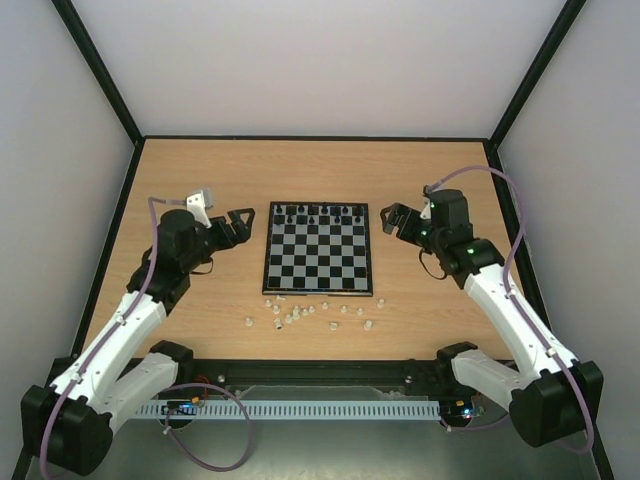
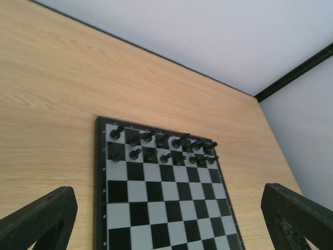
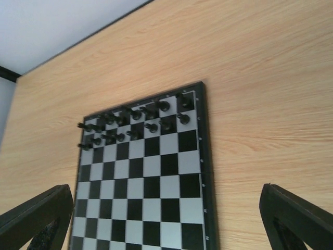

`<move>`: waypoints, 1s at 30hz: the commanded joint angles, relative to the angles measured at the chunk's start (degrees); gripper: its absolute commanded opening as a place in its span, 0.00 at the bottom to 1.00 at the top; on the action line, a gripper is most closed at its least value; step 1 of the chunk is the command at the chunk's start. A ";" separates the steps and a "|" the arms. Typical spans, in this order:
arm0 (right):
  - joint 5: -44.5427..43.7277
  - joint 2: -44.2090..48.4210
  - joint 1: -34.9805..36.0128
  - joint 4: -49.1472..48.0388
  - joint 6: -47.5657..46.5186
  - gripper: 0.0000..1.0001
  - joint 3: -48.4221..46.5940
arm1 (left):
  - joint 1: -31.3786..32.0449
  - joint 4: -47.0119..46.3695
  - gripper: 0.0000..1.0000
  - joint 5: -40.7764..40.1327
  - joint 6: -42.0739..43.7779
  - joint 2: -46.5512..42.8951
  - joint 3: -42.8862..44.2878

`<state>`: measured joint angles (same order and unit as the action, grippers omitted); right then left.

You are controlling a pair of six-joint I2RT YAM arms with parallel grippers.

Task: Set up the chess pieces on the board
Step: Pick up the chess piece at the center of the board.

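Top external view: we see the board (image 1: pixel 318 262) lying mid-table, with black chess pieces (image 1: pixel 320 211) ranked along its two far rows. The chess pieces (image 1: pixel 293 316), cream-white, lie scattered on the wooden table (image 1: pixel 200 170) just off the board's near edge. Our left gripper (image 1: pixel 245 224) hangs beside the board's far left corner and our right gripper (image 1: pixel 388 220) beside the far right, both spread wide and holding nothing. White walls enclose the table.
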<state>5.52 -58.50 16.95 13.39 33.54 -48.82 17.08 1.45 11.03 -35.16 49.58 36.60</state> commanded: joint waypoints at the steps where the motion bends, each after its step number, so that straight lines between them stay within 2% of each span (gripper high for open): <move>1: -9.05 -3.09 3.82 10.21 -3.37 0.99 -3.89 | 0.03 3.72 0.99 -3.77 -0.88 2.03 -1.42; 2: -10.48 -4.43 5.23 10.81 -3.62 0.99 -4.32 | 0.05 4.07 1.00 -3.81 -0.60 2.86 -1.37; 7: -17.93 -11.85 14.63 14.33 -4.26 0.84 -4.43 | 0.12 4.84 1.00 -5.04 0.27 4.26 -1.97; 9: -21.59 -13.55 17.31 15.53 -3.64 0.75 -3.35 | 0.08 6.14 0.99 -5.33 0.76 4.54 -1.62; 12: -22.80 -14.11 19.09 15.77 -1.71 0.57 -0.37 | 0.24 7.46 1.00 -5.28 1.23 4.40 -1.69; 13: -23.54 -13.79 19.49 15.72 -0.72 0.53 0.57 | 0.31 7.76 1.00 -5.46 1.36 4.21 -1.78; 15: -24.29 -13.12 20.03 15.89 1.15 0.52 2.02 | 0.27 8.26 1.00 -5.56 1.87 4.05 -1.97; 19: -22.95 -12.38 20.71 16.05 4.87 0.41 3.73 | 0.41 8.06 0.99 -5.26 2.33 3.21 -2.58; 30: -27.27 -11.89 30.58 19.72 14.45 0.36 8.57 | 1.01 8.04 1.00 -4.09 2.90 4.13 -2.80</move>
<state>-18.52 -71.77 44.47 27.73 42.37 -42.09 17.52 8.60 6.02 -33.12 53.56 34.63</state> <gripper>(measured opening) 0.365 0.995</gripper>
